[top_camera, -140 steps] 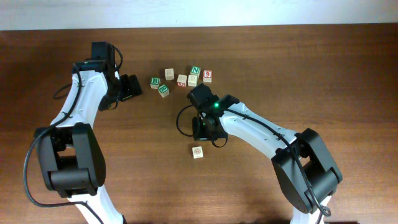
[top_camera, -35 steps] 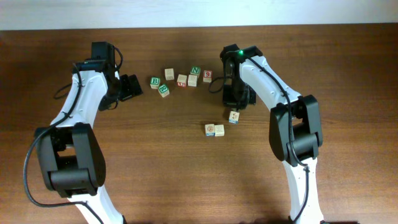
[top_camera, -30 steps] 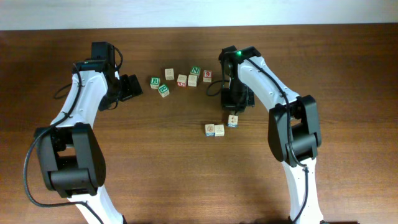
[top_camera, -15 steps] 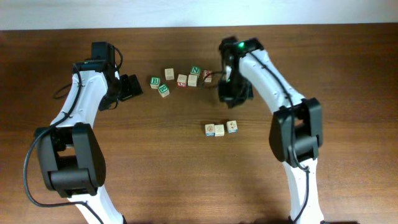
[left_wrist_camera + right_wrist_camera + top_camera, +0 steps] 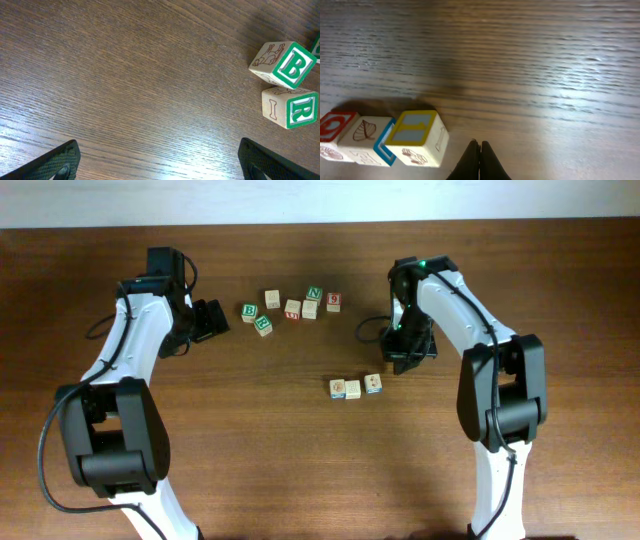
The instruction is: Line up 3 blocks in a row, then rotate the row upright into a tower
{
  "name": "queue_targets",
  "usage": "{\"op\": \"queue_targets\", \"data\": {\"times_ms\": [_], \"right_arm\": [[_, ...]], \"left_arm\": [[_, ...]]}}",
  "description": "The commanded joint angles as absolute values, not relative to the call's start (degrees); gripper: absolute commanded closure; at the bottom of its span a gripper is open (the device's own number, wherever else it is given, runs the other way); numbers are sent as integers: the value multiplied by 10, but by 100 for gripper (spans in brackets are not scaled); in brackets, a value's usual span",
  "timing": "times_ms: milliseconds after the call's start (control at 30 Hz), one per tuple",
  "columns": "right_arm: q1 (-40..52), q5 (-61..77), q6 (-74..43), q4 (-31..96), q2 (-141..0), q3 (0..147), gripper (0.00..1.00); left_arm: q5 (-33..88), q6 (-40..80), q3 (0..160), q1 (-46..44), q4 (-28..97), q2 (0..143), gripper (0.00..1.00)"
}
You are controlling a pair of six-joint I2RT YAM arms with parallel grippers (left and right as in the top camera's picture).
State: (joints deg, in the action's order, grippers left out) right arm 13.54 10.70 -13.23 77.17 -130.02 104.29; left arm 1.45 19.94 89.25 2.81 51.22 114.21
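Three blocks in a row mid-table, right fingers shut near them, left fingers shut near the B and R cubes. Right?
Not quite: the left fingers are open, not shut. The left wrist view shows them wide apart, near the B cube and R cube. The rest holds.

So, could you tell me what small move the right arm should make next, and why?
Probably use the right pincer to push the end block left and close the gap in the row. It is shut on nothing, with its tip just apart from the end block, and the three blocks sit side by side with none held, but I see a small gap left there for it to close.
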Motion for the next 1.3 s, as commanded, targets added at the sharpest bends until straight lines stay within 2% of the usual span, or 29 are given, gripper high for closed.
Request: {"op": "queue_targets", "data": {"times_ms": [0,533,667,733,867,967,1033,1267], "right_arm": [[166,118,-138,755,-1289,1029,95],[206,146,-170,757,-1289,1023,95],[206,146,-167,775,-1288,1089,95],[212,153,-168,783,-1288,1140,87],[262,128,-201,724,-1291,1152,82],[300,70,-257,698,-1305,1143,86],[322,67,-263,686,-1312,1142,96],[354,-6,-322,676,-1316,1138,96]], "left_arm": [[11,197,898,28,513,1127,1],[11,197,898,28,513,1127,1],[11,197,898,28,513,1127,1],[11,197,898,28,513,1127,1],[11,197,898,28,513,1127,1],[11,197,898,28,513,1127,1],[11,197,898,28,513,1127,1],[11,197,898,28,513,1127,1]]}}
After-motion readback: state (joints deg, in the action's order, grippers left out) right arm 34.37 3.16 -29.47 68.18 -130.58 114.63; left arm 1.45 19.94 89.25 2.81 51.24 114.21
